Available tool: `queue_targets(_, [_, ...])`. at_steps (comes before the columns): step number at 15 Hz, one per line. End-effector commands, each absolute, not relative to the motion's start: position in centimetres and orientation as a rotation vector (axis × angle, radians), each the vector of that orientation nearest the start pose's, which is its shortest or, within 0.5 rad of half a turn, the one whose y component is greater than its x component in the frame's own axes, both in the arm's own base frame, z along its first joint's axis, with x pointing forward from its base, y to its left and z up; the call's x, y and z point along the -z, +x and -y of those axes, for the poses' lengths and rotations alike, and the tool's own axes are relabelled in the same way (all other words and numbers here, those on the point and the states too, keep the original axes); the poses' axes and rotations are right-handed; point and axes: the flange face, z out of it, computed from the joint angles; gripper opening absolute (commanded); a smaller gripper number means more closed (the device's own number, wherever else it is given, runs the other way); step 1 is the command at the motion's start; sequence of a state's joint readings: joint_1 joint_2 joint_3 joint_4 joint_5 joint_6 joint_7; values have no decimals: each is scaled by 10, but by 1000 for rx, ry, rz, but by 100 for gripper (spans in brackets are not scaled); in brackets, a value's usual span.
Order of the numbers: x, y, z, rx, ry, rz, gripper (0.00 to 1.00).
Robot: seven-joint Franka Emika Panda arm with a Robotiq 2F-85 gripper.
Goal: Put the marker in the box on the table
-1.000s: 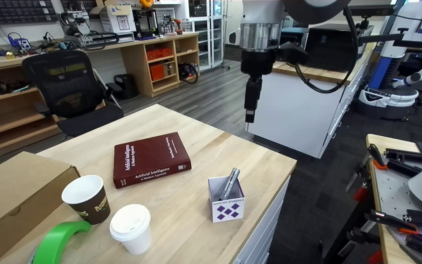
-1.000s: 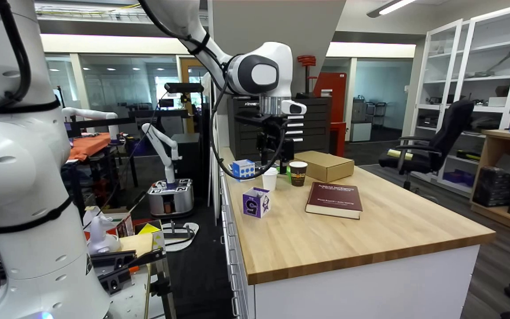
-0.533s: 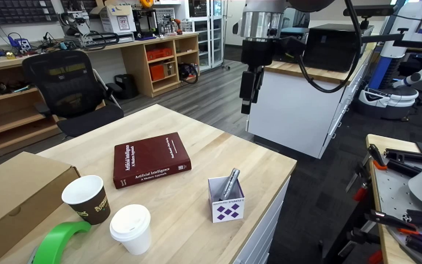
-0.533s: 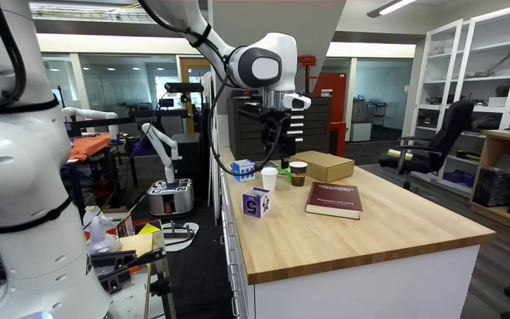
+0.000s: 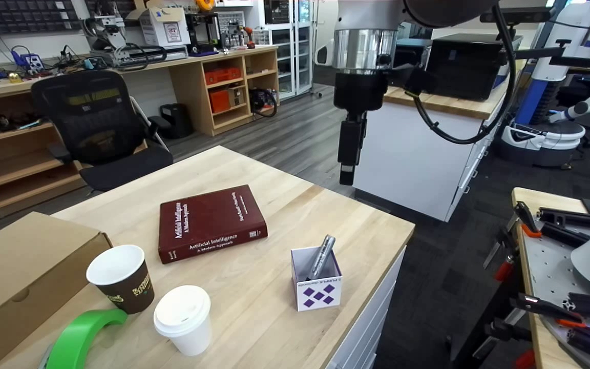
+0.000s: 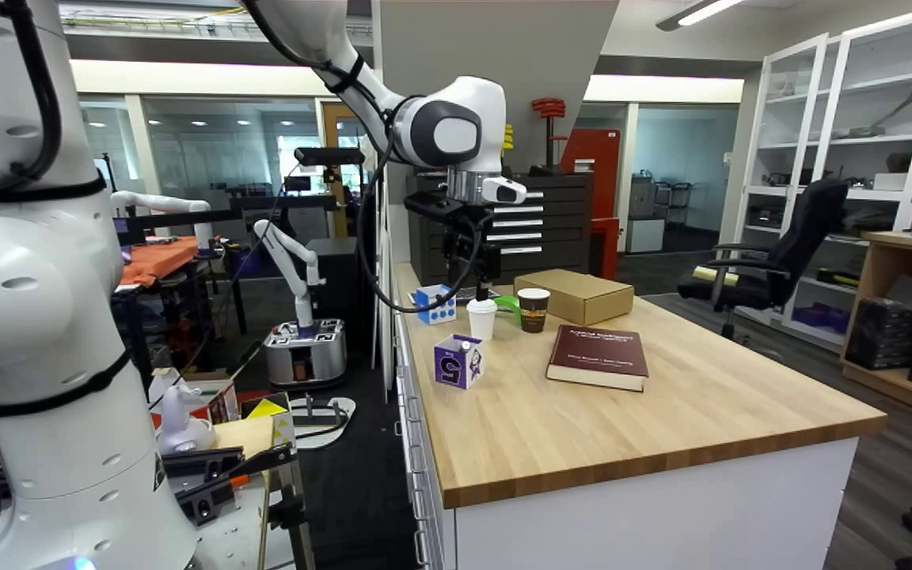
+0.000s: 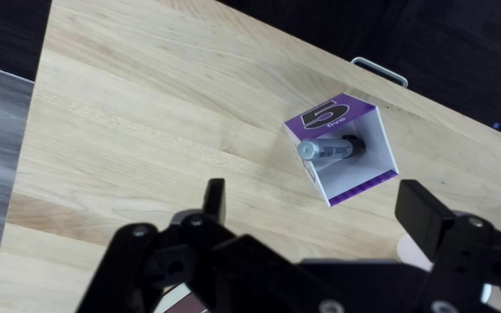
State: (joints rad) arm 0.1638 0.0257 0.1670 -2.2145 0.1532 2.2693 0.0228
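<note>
The marker (image 5: 320,259) leans in the open white box (image 5: 318,296) with purple diamonds, its grey end sticking above the rim. In the wrist view the marker (image 7: 331,149) rests against one inner side of the box (image 7: 320,117), its dark end down inside. The marker tip (image 6: 465,346) and the box (image 6: 450,366) also show in an exterior view. The box stands on the pale wood table (image 5: 238,318). My gripper (image 7: 312,191) is open and empty. It is above the table, apart from the box and marker, as an exterior view shows the gripper (image 5: 346,177) high up.
A maroon book (image 5: 213,220), a white lidded cup (image 5: 182,320), a dark brown cup (image 5: 126,287), a green curved thing (image 5: 82,333) and a brown cardboard box (image 5: 28,266) stand on the table. A blue-white small box (image 6: 435,304) stands farther back.
My gripper rose a little, then came down lower than before in an exterior view. It also shifted left in an exterior view. The marker and box have not moved.
</note>
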Motion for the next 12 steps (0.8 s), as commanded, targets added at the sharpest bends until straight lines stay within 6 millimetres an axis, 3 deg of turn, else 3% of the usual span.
queue_targets(1, [-354,499,-193,-22,-2975,380,100])
queue_targets(6, [-327,500,-207,-99,-2961,447,100])
queue_targets(12, [-324,498,-205,-119,-2980,439,100])
